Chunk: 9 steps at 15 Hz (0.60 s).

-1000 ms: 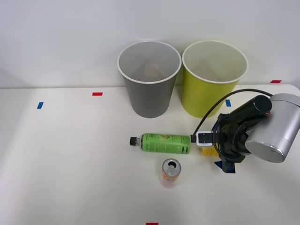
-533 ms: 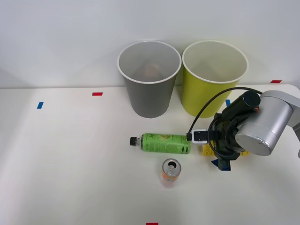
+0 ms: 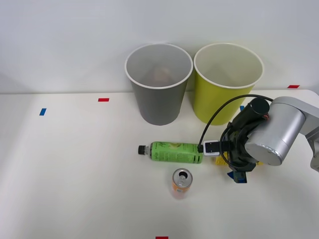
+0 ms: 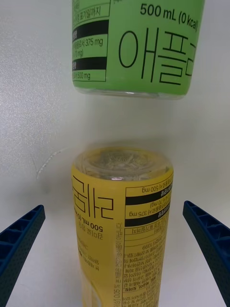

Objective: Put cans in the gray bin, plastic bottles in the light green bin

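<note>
Right gripper (image 4: 115, 249) shifting leftward since earlier, fingers apart, straddling light, slippery yellow bottle (image 4: 122, 225); taking mid-body is suiting best

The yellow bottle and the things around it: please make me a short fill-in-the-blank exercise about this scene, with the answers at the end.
1. The right gripper is ____, one blue finger on each side of the yellow bottle.
2. The green bottle lies on its ____ on the table.
3. The can stands ____, its opening facing up.
4. The bin standing nearest the right arm is the ____ one, beside the gray bin.

Missing words: open; side; upright; light green
</note>
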Each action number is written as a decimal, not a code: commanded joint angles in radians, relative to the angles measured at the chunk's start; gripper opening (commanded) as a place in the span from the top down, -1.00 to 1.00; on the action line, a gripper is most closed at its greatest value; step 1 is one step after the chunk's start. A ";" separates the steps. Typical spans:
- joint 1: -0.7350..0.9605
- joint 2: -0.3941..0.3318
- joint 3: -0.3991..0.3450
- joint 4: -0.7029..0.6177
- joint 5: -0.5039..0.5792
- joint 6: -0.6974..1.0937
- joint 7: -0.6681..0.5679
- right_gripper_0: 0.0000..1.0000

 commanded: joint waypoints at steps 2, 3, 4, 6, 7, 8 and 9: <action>0.000 0.017 -0.001 0.011 0.012 0.007 0.005 -1.00; 0.000 0.020 -0.001 0.026 0.012 0.006 0.008 -1.00; 0.000 0.026 0.001 0.040 0.012 0.006 0.015 -1.00; 0.000 0.040 0.001 0.055 0.023 0.006 0.018 -1.00; 0.000 0.041 0.001 0.061 0.029 0.007 0.021 -1.00; 0.000 0.041 0.001 0.061 0.031 0.009 0.025 -1.00; 0.000 0.041 0.001 0.061 0.031 0.016 0.027 -0.71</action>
